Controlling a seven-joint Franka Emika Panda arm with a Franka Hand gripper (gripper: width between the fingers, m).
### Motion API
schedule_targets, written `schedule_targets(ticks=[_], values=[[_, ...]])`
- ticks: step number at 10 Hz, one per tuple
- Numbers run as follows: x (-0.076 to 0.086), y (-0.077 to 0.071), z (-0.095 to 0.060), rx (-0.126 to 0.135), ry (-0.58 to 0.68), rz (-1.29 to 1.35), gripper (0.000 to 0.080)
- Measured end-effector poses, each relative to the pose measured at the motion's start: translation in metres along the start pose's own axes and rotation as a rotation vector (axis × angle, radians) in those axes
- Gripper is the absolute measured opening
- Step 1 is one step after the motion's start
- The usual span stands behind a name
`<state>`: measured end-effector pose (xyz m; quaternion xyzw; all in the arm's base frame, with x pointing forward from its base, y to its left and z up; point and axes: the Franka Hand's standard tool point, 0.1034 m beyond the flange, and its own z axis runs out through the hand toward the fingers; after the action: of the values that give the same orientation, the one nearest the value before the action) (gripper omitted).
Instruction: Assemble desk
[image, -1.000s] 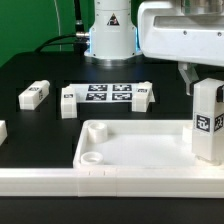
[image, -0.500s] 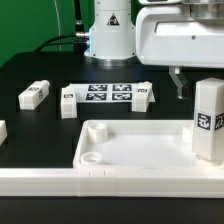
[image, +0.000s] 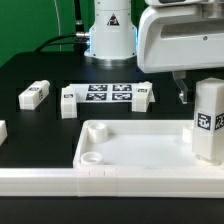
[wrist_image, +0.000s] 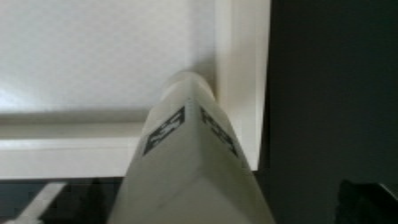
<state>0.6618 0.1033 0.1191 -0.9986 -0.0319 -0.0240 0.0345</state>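
The white tray-like tabletop (image: 130, 140) lies at the front of the table, with a round socket (image: 90, 157) in its near left corner. One white leg (image: 208, 120) with a tag stands upright in the tabletop's right corner. It fills the middle of the wrist view (wrist_image: 187, 160), against the tabletop's rim (wrist_image: 240, 60). My gripper (image: 198, 88) hangs just over the leg's top. One dark finger (image: 182, 88) shows to the leg's left. In the wrist view the gripper (wrist_image: 199, 208) straddles the leg, with its jaws standing apart from the leg's sides, open.
Loose legs lie on the black table: one at the exterior view's left (image: 35, 94), one beside the marker board (image: 68, 103), one at its right end (image: 144, 93). The marker board (image: 108, 94) lies mid-table. A long white rail (image: 100, 185) runs along the front.
The gripper has shifted only slightly over the leg. The leg stays upright in the same corner, and the other parts have not moved.
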Motion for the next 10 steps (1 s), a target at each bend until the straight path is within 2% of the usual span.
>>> schedule_targets(ticks=[3, 6, 8, 9, 10], values=[[0.0013, 0.0018, -0.0017, -0.028, 0.002, -0.207, 0.0649], [0.0008, 0.0062, -0.0005, -0.027, -0.002, -0.331, 0.0649], [0.0008, 0.0063, -0.0004, -0.027, -0.002, -0.329, 0.0401], [0.0008, 0.0061, -0.0005, -0.026, -0.001, -0.319, 0.0401], [0.0008, 0.0061, -0.0004, -0.026, -0.001, -0.308, 0.0288]])
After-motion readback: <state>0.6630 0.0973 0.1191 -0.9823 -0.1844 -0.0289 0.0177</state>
